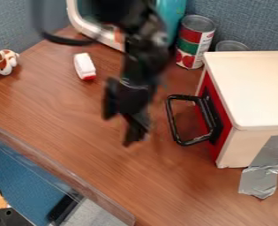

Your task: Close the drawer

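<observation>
My spread fingers [135, 131] near the black drawer handle [171, 119]
I hang over the wooden tabletop [76, 132], beside the red drawer front [219, 149].

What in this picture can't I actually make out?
All in the camera view:
- Inside of the drawer box: hidden by its front and top.
- Far end of that box: cut off by the right edge.
- Most of the rear can: hidden behind the box.
- Small print on the red and green can: too small.
- Robot arm's base: beyond the top edge.
- Part of the brown-and-white toy: cut off by the left edge.
</observation>
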### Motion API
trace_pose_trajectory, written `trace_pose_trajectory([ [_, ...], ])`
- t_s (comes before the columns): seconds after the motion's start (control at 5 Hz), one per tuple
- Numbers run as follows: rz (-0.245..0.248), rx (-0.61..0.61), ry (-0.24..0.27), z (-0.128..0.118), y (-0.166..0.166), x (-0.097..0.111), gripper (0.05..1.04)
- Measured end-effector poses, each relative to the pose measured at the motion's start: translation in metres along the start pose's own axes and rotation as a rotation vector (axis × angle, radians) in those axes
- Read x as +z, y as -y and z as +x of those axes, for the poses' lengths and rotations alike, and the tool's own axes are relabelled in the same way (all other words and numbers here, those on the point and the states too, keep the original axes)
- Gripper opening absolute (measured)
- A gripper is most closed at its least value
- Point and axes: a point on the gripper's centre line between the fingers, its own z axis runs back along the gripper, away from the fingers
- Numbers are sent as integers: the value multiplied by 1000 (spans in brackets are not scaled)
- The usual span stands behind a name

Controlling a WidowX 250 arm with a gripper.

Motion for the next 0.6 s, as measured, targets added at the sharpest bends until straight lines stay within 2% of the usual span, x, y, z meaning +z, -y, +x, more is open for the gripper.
trace_pose_trajectory([
  [0.2,35,238,68,-27,-11,31,1001],
  [0.4,44,372,96,-43,-19,55,1001],
  [0.6,18,424,101,-59,-27,75,1001],
])
